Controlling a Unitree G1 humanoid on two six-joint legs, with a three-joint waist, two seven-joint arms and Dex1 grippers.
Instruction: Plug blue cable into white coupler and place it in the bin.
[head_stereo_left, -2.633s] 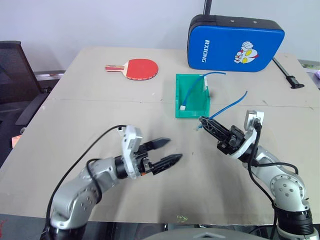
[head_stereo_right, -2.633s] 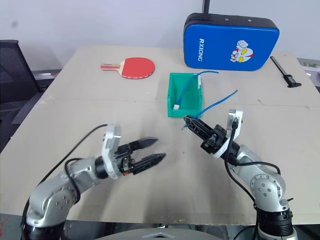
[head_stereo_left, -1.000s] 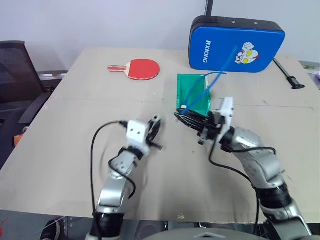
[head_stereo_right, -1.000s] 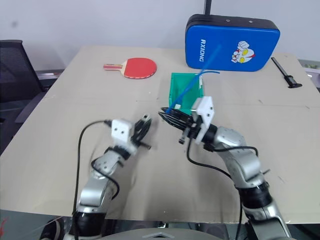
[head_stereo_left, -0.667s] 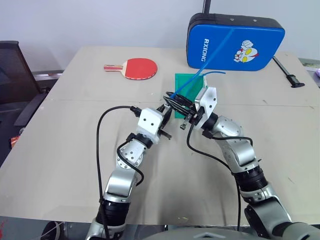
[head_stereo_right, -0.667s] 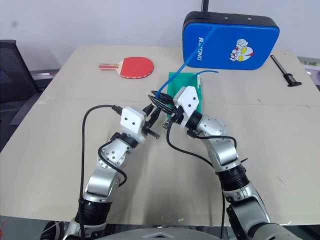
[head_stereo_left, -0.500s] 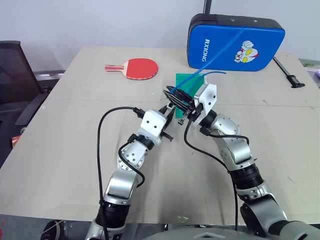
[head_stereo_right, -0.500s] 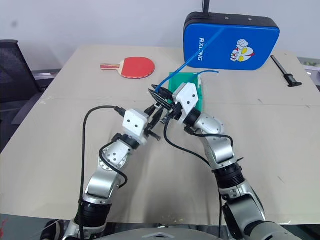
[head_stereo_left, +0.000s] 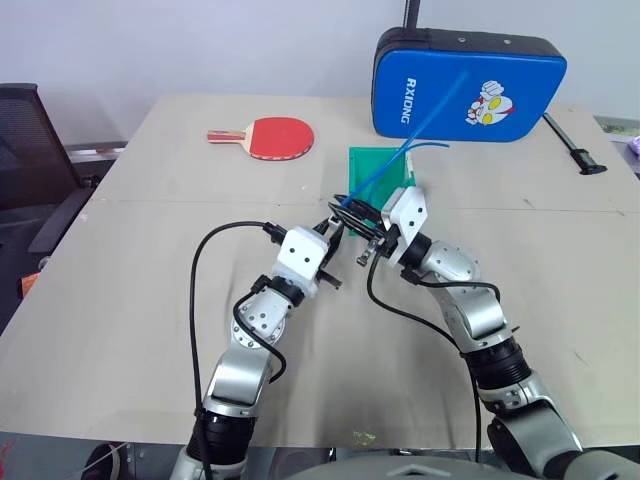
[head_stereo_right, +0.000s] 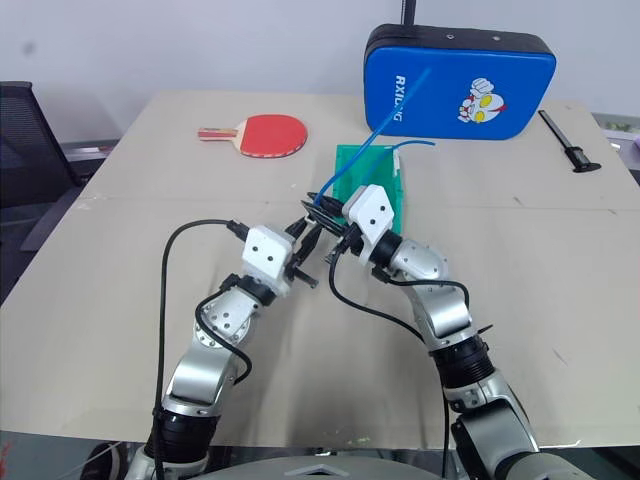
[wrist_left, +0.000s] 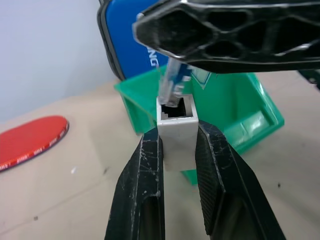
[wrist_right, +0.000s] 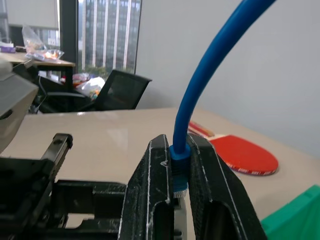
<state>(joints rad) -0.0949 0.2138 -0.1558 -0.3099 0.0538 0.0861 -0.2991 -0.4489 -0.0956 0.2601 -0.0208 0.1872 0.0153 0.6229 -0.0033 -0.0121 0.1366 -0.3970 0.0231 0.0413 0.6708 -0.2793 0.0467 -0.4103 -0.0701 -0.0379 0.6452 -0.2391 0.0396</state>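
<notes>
Left wrist view: my left tool (wrist_left: 177, 150) clamps white coupler (wrist_left: 177, 131); right tool (wrist_right: 175, 165), now brought across, pinches blue cable (wrist_right: 210, 75), plug at socket mouth, near bin (head_stereo_left: 380, 175) mid-table. Insertion next.

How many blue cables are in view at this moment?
2. One blue cable is clamped in the right gripper, its plug at the white coupler that the left gripper holds. Another blue cord sticks out of the bin; more may lie hidden inside.
</notes>
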